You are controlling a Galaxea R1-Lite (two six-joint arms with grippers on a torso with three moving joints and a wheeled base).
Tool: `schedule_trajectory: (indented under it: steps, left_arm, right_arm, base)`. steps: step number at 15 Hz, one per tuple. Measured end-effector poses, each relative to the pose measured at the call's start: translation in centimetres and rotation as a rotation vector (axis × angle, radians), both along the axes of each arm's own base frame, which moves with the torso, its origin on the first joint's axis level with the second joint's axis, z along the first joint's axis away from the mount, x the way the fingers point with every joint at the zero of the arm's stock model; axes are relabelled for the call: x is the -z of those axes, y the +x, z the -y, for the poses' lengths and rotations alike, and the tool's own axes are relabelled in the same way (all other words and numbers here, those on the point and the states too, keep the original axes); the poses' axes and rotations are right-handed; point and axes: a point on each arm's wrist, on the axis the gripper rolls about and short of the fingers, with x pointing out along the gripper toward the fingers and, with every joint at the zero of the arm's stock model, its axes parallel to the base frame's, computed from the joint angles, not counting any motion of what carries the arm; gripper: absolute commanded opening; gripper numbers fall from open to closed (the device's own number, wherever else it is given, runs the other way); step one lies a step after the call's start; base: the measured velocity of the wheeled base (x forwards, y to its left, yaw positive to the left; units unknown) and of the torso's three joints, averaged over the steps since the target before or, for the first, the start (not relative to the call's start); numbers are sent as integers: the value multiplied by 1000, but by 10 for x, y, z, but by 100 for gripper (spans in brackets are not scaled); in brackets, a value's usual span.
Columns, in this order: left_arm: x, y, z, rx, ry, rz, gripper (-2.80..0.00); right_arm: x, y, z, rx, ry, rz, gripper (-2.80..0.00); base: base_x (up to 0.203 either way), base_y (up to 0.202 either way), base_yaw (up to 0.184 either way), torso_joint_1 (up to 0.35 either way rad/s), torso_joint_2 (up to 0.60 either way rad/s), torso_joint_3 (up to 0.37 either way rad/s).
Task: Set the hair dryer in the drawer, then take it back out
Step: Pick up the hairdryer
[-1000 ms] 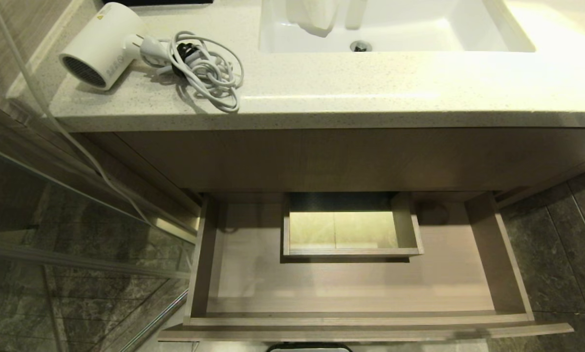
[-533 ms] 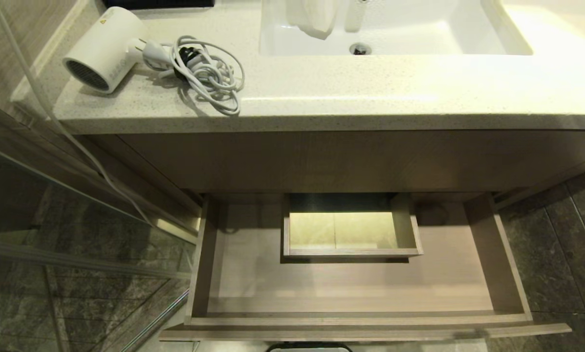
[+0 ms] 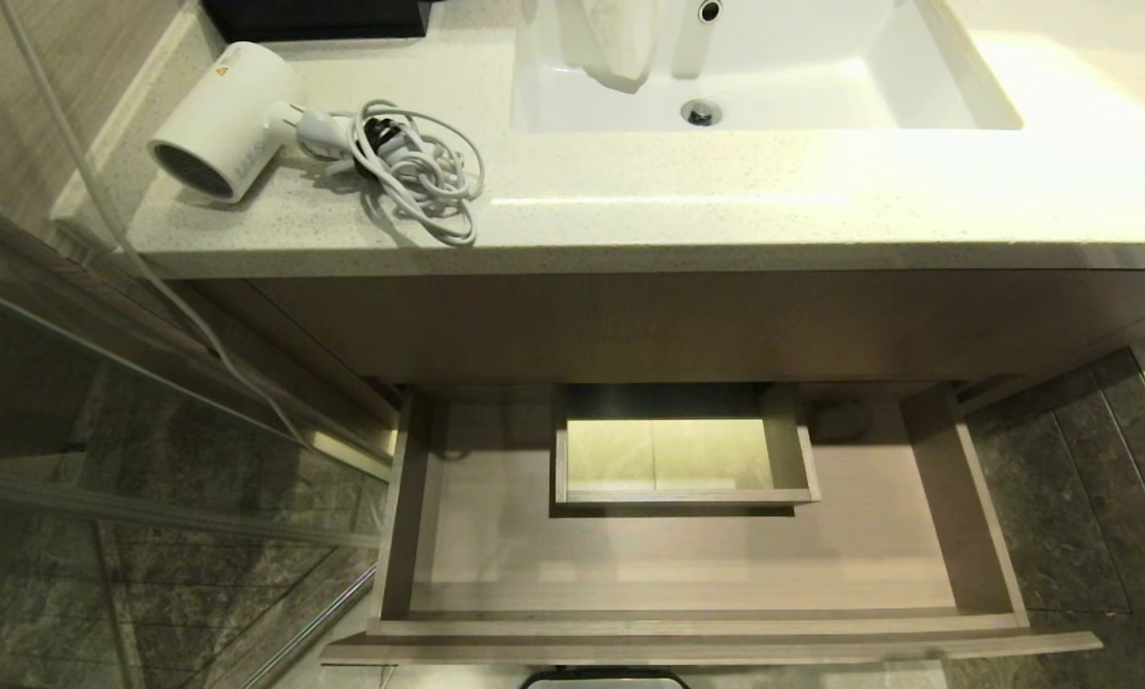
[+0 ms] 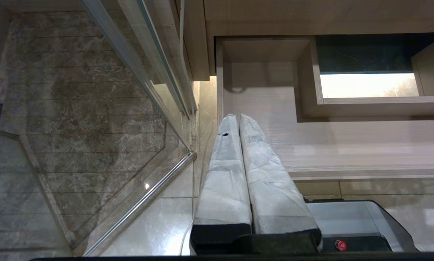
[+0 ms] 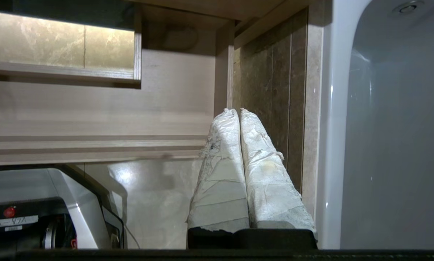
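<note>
On the counter, left end: hair dryer, lying on its side, grille toward the front edge; not yet in the drawer, pulled open below.
Just right of it: cord, loose tangled coil, likely to trail and snag.
Handling: probably light, rigid, smooth; best taken across the short barrel.
Left gripper: clenched, empty, low beside the drawer's left wall.
Right gripper: clenched, empty, low off the drawer's right corner.

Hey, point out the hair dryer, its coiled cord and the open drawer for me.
hair dryer [image 3: 223, 120], head view, on the white barrel's side.
cord [image 3: 424, 172], head view, on the tangled grey loops.
drawer [image 3: 687, 565], head view, on its bare wooden floor.
</note>
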Motion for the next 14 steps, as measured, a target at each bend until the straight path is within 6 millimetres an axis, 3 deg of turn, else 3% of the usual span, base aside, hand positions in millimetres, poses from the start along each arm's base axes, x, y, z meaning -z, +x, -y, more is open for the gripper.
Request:
schedule_trajectory:
  steps: [11,14]
  left_arm:
    - [0,0,0,0,0,0,-280]
    - [0,0,0,0,0,0,-280]
  right_arm:
    - [-6,6,1,2,7,-50,-280]
    - [-7,5,1,-2,8,-44,-280]
  base:
    - [0,0,0,0,0,0]
    - [0,0,0,203,-17,182]
